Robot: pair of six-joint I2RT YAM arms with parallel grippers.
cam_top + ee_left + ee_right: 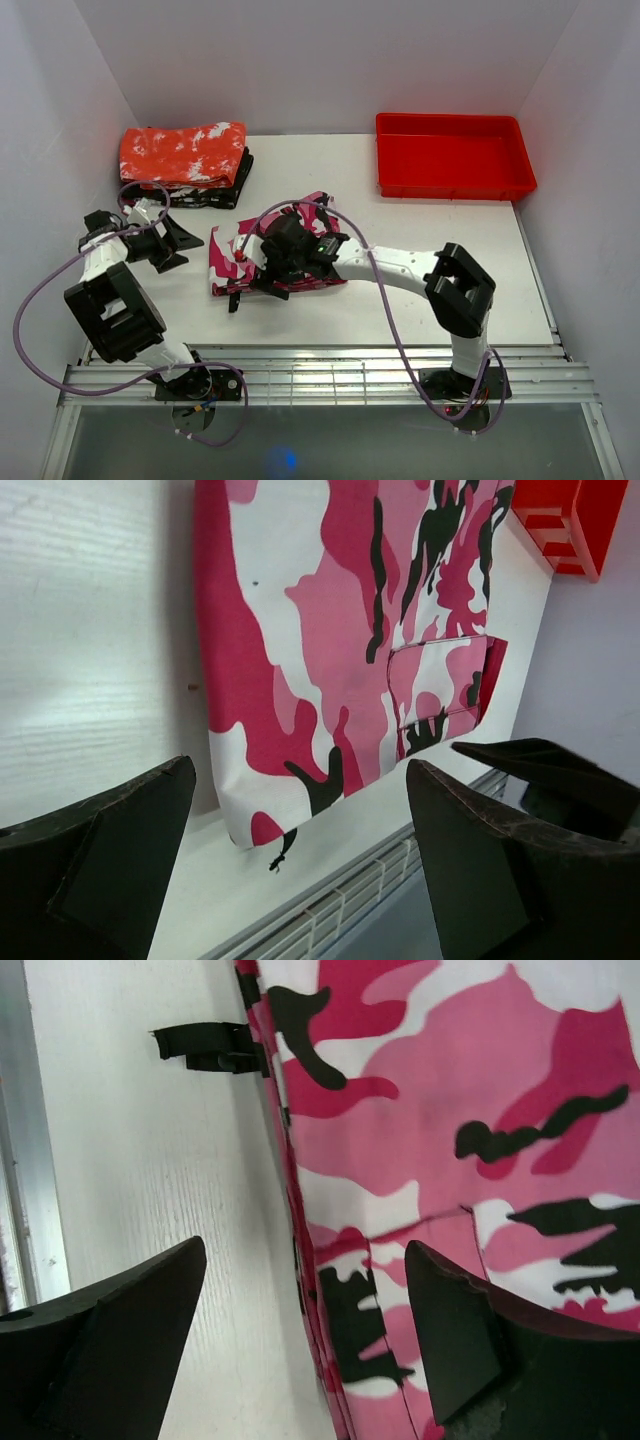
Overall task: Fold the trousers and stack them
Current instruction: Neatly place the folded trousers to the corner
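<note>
two spread grippers, one loose bundle – risks noted

- the trousers [222, 262] are seen folded into a compact bundle at the middle of the table [330, 165], not yet on the pile.
- the left gripper [300, 770] is parked just beside the bundle's left edge; its jaws are spread wide and nothing is held between them.
- the right gripper [305, 1250] is placed over the bundle's near edge, jaws likewise spread wide, nothing grasped. whether a finger rests on the cloth cannot be told.
- a black strap [210, 1048] is seen sticking out from the folded edge onto the bare table.
- a red speckled cloth [183, 153] is stacked on a dark folded item [215, 190] at the back left; a red tray [455, 155] sits at the back right, well apart.

what could go wrong, as judged:
- the fold could be sprung open, since nothing is pinning the layers.
- the strap could be caught by a finger as the right arm is lifted, and the top layer dragged with it.
- if only the upper layers are pinched for the move to the pile, the lower ones could be left hanging and the fold lost.
- if the bundle is slid rather than lifted, it could be bunched up, or the pile's top cloth pushed askew on arrival.
</note>
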